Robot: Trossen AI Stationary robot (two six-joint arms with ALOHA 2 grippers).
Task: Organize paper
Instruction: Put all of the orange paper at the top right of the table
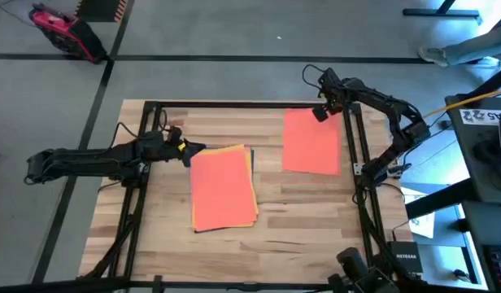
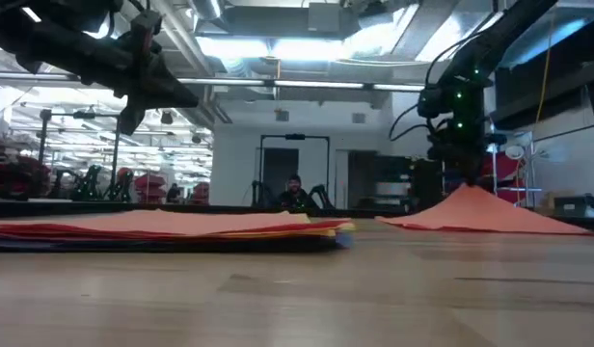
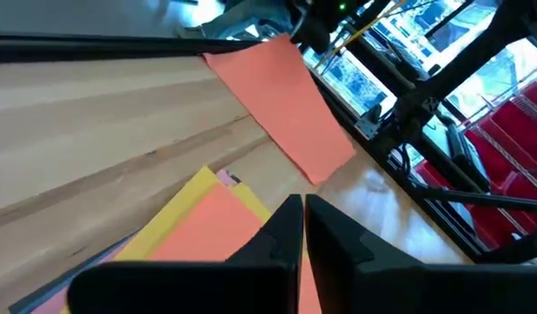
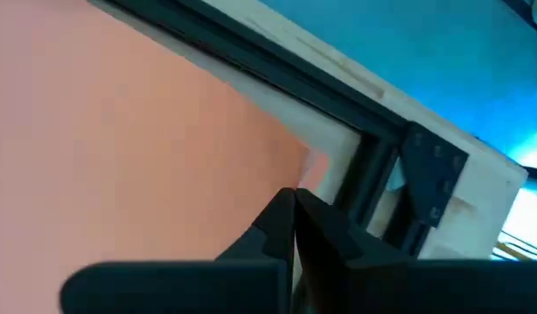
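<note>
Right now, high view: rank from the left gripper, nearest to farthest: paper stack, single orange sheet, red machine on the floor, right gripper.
From the left gripper:
1. Paper stack, right beside it at table centre.
2. Single orange sheet, on the table's right half.
3. Right gripper, at that sheet's far corner.
4. Red machine, on the floor past the table's far left corner.

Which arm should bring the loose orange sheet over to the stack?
Right, probably. The right gripper sits shut at the loose orange sheet, whose far corner is lifted. The left gripper, shut, hovers above the stack, away from that sheet.
</note>
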